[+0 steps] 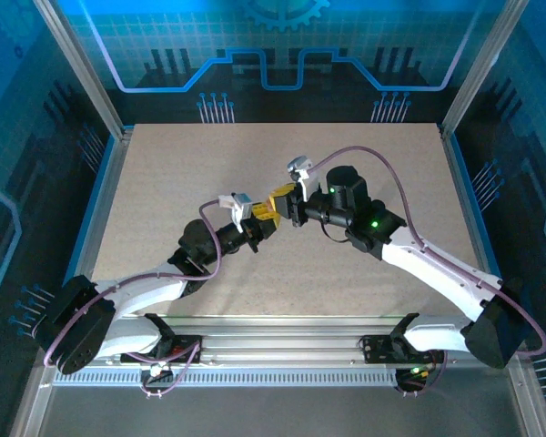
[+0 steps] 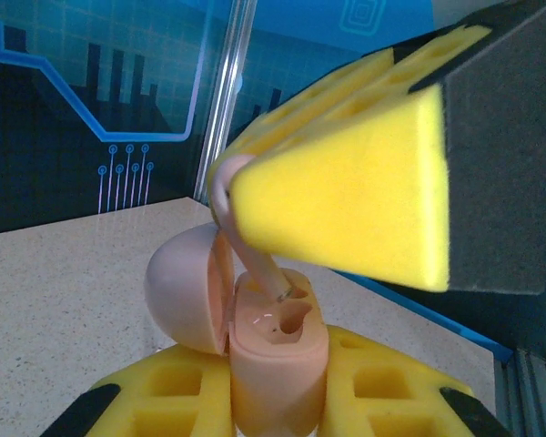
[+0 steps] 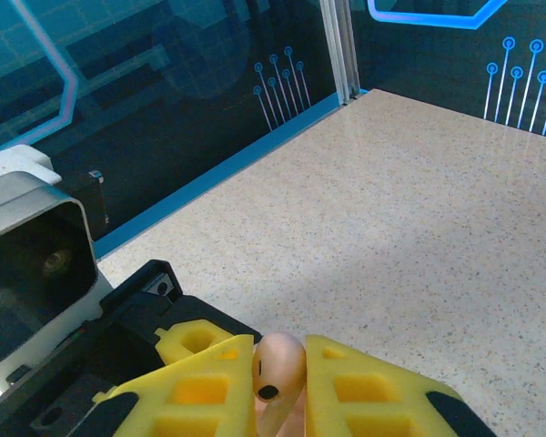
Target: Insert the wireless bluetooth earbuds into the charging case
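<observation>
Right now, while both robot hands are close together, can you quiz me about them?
1. Fill in: the left gripper holds the pink charging case, whose lid is ____.
2. The pink earbud is pinched by: A the left gripper, B the right gripper.
3. True or false: the earbud lies on the table.
Key: 1 open; 2 B; 3 false.

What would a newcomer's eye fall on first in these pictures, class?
Above the middle of the table, the left hand and right hand meet almost tip to tip. The left is shut on a pale pink charging case, its lid open. The right is shut on a matching pink earbud, its stem dipping into the case.
</observation>
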